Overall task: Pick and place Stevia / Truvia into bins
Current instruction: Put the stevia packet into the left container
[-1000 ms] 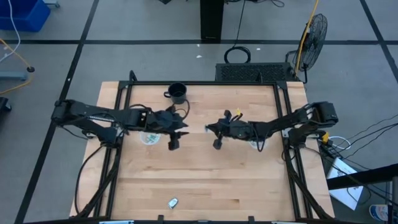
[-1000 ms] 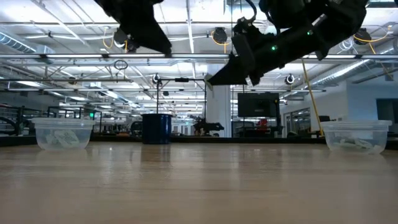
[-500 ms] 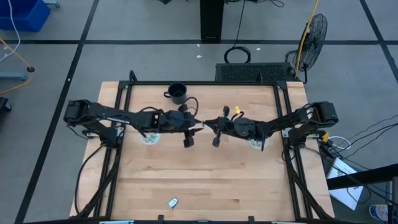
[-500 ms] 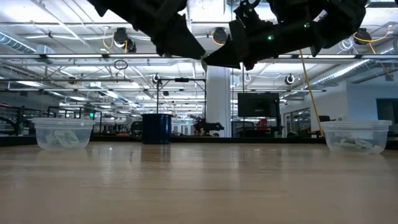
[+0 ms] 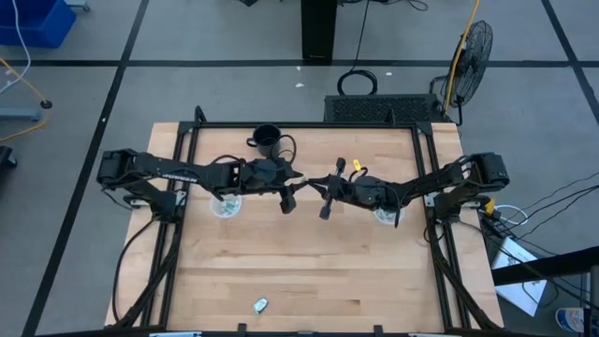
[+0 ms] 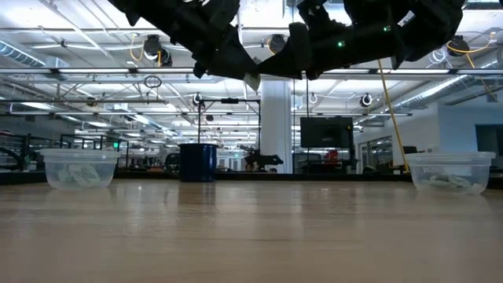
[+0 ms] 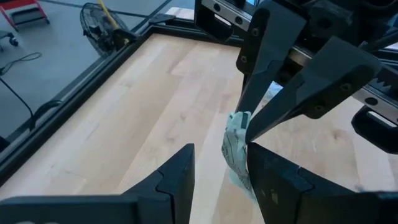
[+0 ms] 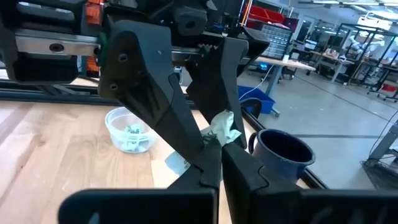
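Note:
One crumpled white-and-green Stevia packet (image 7: 236, 149) is up in the air over the table's middle, between both grippers (image 5: 301, 180). My right gripper (image 8: 217, 154) is shut on it. My left gripper (image 7: 219, 163) faces it, open, with one finger on either side of the packet. The left bin (image 5: 225, 204) and the right bin (image 5: 384, 213) stand on the table, and both hold packets. Another packet (image 5: 260, 304) lies flat by the near edge. My right gripper pinches the packet's one end (image 8: 219, 138) between its two fingertips, coming roughly level from the table's right. The packet is lifted clear and its free part (image 7: 235, 163) reaches out between my left fingers. My left gripper: whether its finger (image 7: 264, 168) touches the packet, I cannot tell.
A black mug (image 5: 267, 140) stands near the far edge, behind the left gripper. A black frame (image 5: 299, 125) runs along the table's sides. Bare wood lies below the grippers and toward the near edge. The low view shows both bins (image 6: 78, 169) (image 6: 448, 171) on the tabletop.
My left gripper has moved toward the table's right and somewhat toward the far edge, up to my right gripper, until its fingers stand around the packet. My right gripper has risen a little with the packet.

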